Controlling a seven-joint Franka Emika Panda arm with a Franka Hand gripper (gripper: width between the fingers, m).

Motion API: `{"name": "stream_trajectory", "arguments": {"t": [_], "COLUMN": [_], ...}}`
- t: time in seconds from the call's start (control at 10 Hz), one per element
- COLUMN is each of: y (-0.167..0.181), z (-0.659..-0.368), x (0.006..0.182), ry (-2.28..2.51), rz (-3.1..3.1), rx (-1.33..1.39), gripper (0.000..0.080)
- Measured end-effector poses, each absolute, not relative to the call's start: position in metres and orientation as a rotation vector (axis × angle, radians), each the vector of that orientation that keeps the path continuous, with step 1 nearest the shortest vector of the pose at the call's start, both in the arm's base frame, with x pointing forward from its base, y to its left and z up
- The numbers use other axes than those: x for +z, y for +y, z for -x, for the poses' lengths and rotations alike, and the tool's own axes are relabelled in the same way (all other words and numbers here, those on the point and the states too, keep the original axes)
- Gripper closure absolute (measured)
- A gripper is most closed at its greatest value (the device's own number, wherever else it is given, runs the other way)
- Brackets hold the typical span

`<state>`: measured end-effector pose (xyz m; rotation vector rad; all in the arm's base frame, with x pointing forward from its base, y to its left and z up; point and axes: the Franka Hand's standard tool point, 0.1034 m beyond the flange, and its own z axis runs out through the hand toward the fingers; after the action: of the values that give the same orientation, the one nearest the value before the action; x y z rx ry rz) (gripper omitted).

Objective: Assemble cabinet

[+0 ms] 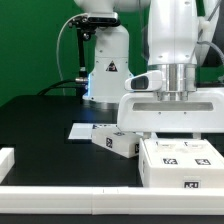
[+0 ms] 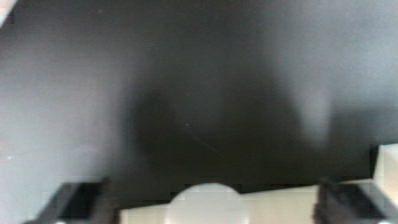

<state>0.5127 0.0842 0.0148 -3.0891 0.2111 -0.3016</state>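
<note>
Cabinet piece (image 2: 201, 208), seemingly between fingers of the hand (image 2: 206, 200), blurred, cannot tell whether grasped

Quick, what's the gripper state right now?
Gripper: fingers apart on either side of a white cabinet piece; whether they grip it cannot be told.

The surface (image 1: 40, 115) is black and matt; in the wrist view it gives back only a dull, blurred sheen. The cabinet (image 1: 155, 172) at the lower right of the exterior view is smooth white plastic, faintly glossy, its tags flat black-and-white print. The robot arm (image 1: 170, 40) at the upper right has a glossy white moulded shell. The marker board (image 1: 80, 131), left of centre, looks thin, white and matt.
</note>
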Motion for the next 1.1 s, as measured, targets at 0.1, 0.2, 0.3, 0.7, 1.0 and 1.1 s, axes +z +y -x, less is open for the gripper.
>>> {"name": "stream_trajectory", "arguments": {"t": [0.1, 0.2, 0.3, 0.7, 1.0, 1.1], "y": [0.084, 0.082, 0.082, 0.082, 0.096, 0.092], "z": [-0.513, -0.512, -0.512, -0.502, -0.512, -0.511], "x": [0.015, 0.014, 0.014, 0.044, 0.09, 0.085], "ry": [0.211, 0.215, 0.213, 0.229, 0.422, 0.391], "rz": [3.089, 3.091, 3.092, 3.069, 3.013, 3.023], "rx": [-0.301, -0.3, -0.298, -0.079, 0.101, 0.083], "gripper": [0.0371, 0.0509, 0.0582, 0.0582, 0.0581, 0.0581]}}
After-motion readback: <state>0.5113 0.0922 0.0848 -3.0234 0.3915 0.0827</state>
